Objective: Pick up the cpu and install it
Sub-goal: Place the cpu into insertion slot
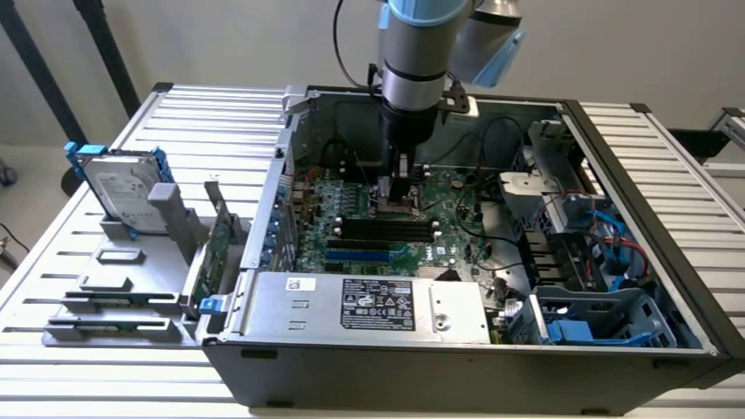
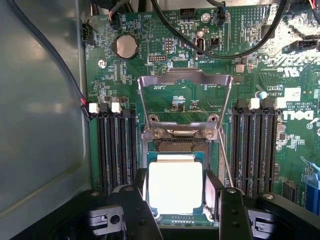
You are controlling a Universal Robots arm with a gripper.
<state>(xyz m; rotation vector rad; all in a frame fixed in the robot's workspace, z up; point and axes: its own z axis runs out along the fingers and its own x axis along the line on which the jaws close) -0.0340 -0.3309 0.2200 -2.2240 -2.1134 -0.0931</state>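
Observation:
The cpu (image 2: 175,186), a small square chip with a bright silver top, lies level over the open socket (image 2: 176,146) on the green motherboard (image 2: 160,45). My gripper (image 2: 176,192) straddles it, and its dark fingers (image 2: 141,187) press against two opposite edges of the chip. Whether the chip rests fully in the socket I cannot tell. The socket's metal load plate (image 2: 185,82) is swung open beyond it. In the exterior view my gripper (image 1: 399,199) reaches straight down into the open computer case (image 1: 652,175), low over the board's middle.
Black memory slots (image 2: 117,150) flank the socket on both sides, and black cables (image 2: 235,50) arc over the board. Outside the case, a hard drive with blue rails (image 1: 117,183) and a green expansion card (image 1: 215,240) stand in a grey holder. The power supply (image 1: 372,305) sits at the case front.

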